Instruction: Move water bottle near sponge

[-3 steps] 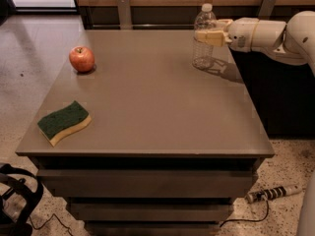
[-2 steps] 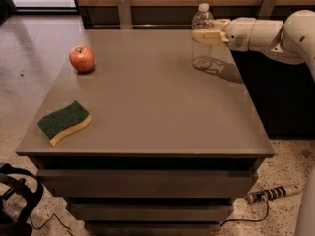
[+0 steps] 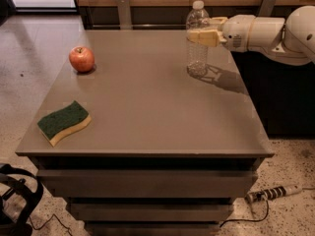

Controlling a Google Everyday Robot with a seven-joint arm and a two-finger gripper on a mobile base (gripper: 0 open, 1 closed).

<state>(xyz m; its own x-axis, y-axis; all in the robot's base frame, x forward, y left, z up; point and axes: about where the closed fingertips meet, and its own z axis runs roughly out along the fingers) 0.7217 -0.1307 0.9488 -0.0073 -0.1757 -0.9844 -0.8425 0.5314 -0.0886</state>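
Note:
The water bottle (image 3: pixel 197 43), clear and ribbed with a white cap, stands upright at the far right of the grey table (image 3: pixel 147 112). My gripper (image 3: pixel 200 29) comes in from the right and is shut on the water bottle around its upper part, with one pale finger (image 3: pixel 202 37) across its front. The bottle's base is at or just above the table top; I cannot tell which. The sponge (image 3: pixel 64 123), dark green over yellow, lies flat near the front left corner, far from the bottle.
A red apple (image 3: pixel 81 59) sits at the far left of the table. My white arm (image 3: pixel 266 33) reaches over the table's right edge. A power strip (image 3: pixel 273 192) and a black strap (image 3: pixel 15 200) lie on the floor.
The gripper and the water bottle have shifted a little to the left over the table. The sponge and the apple have not moved.

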